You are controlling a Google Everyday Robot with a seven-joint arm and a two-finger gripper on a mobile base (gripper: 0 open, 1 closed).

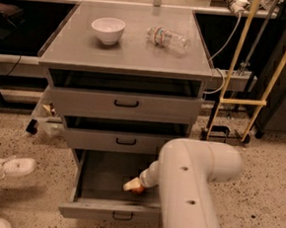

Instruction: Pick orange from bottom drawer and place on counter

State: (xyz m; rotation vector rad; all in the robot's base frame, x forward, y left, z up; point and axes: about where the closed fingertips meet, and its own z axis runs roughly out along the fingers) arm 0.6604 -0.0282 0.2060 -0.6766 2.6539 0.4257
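Note:
The bottom drawer [93,195] is pulled open below two shallower grey drawers. The orange [137,189] lies inside it at the right, mostly hidden under my gripper [132,185], which reaches down into the drawer and is still coming down over the fruit, open. My white arm [191,189] covers the drawer's right side. The counter [128,48] is the flat grey top of the cabinet.
A white bowl [108,30] and a clear plastic bottle [168,39] lying on its side rest on the counter. A yellow-framed cart [248,94] stands to the right. A person's white shoes [13,165] are on the floor at the left.

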